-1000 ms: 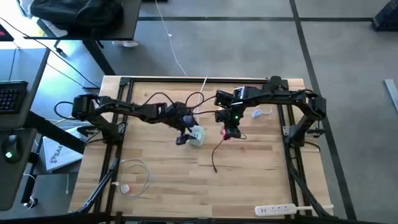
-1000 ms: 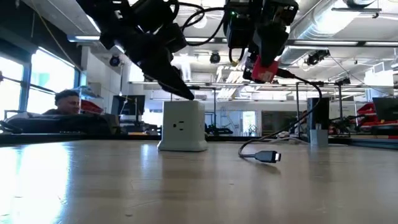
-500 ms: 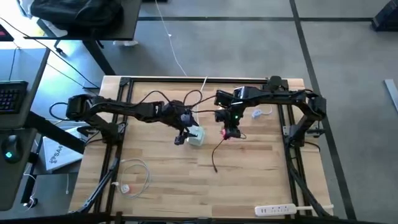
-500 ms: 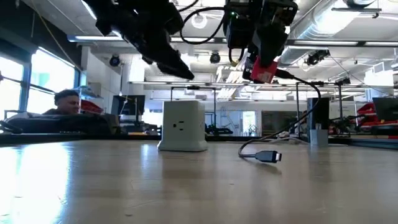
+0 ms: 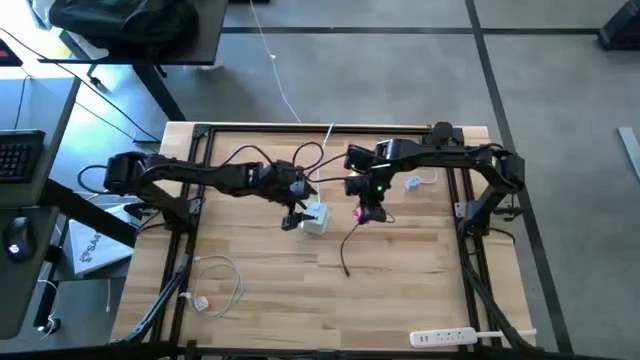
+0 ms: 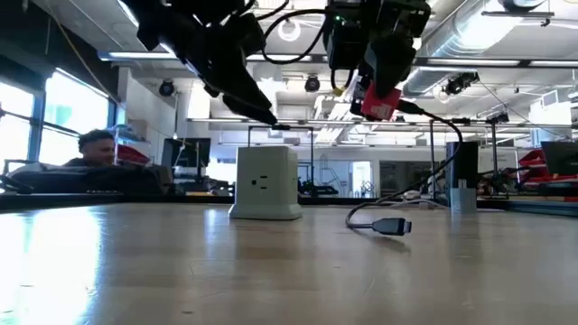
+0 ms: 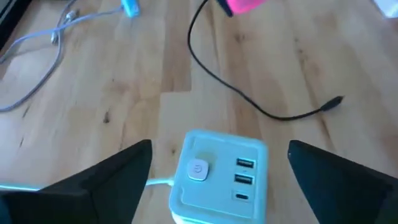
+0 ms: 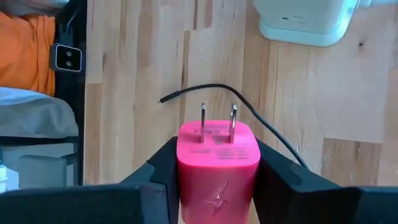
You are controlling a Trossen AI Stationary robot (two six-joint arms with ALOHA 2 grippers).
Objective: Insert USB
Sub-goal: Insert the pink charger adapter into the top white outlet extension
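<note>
Right gripper (image 8: 217, 180) is clamped on the USB (image 8: 218, 163), a pink plug w/ two metal prongs pointing fwd, held up off the table (image 5: 400, 270); its thin black cable (image 5: 347, 243) hangs down and trails on the wood, free end lying loose. In the low view the plug (image 6: 380, 99) sits well above and to one side of the white charger cube (image 6: 265, 183). Left gripper (image 7: 211, 171) has fingers spread wide, hovering over the cube (image 7: 219, 175), touching nothing that I can see; the cube's port face shows two USB slots plus a smaller one. To do this well, I'd say: left should pin the cube so it can't slide, right squares the plug to the face, goes slow, no side load. Prongs vs. USB slots look like a mismatch, so check which end mates.
</note>
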